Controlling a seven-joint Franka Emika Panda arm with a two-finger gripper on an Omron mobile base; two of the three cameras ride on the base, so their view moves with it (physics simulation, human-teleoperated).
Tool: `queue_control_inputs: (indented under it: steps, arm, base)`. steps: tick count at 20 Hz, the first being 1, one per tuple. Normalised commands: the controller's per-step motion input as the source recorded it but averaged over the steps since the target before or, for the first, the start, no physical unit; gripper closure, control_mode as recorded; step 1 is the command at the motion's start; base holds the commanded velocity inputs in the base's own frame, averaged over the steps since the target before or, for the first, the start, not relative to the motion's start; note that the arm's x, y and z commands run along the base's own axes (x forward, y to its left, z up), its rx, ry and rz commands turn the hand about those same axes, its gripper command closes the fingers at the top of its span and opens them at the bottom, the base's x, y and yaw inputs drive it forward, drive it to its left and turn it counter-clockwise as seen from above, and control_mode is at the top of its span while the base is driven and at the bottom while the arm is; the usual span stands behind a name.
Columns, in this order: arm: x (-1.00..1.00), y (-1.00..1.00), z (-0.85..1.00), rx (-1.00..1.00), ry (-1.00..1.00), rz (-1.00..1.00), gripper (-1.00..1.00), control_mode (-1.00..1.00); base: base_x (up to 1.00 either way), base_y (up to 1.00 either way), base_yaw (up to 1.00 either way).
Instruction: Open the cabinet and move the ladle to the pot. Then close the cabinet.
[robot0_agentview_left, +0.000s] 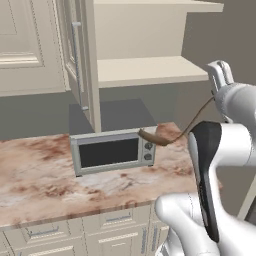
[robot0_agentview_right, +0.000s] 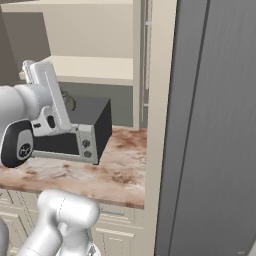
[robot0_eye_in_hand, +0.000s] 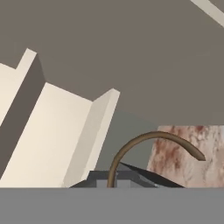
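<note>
Gripper (robot0_agentview_left: 216, 95) at right of left base frame, clamped on thin handle of ladle (robot0_agentview_left: 155, 137); dark bowl hanging mid-frame, just above toaster oven (robot0_agentview_left: 112, 151). Cabinet (robot0_agentview_left: 150, 70) at top, door (robot0_agentview_left: 80, 60) swung open, shelves bare. Marble counter (robot0_agentview_left: 45, 180) below.

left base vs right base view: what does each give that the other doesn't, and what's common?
Left base view: the whole curve of the long slender brown ladle, its dark bowl hanging by the top front edge of the silver toaster oven, and a closed cream raised-panel door at far left.
Right base view: a tall flat grey panel along the right side, and the oven's dark side wall.
Both: the oven, the pink marbled counter and the open cream wall cabinet's shelves.
</note>
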Motion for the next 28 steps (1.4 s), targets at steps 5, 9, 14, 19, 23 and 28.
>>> queue_control_inputs:
  steps: [5,9,14,19,23,28]
  arm:
    - [-0.35,0.00,0.00,0.00,0.03,-0.04,1.00,-1.00]
    - [0.00,0.00,0.00,0.00,0.00,0.00,1.00,1.00]
    - [0.00,0.00,0.00,0.00,0.00,0.00,1.00,1.00]
    - [0.00,0.00,0.00,0.00,0.00,0.00,1.00,1.00]
    - [0.00,0.00,0.00,0.00,0.00,0.00,1.00,1.00]
    - [0.00,0.00,0.00,0.00,0.00,0.00,1.00,1.00]
  base:
    - [0.00,0.00,0.00]
    - [-0.61,0.00,-0.04]
    - [-0.91,0.00,-0.04]
    - [-0.90,0.27,-0.05]
    - [-1.00,0.58,-0.06]
    - [-1.00,0.54,-0.04]
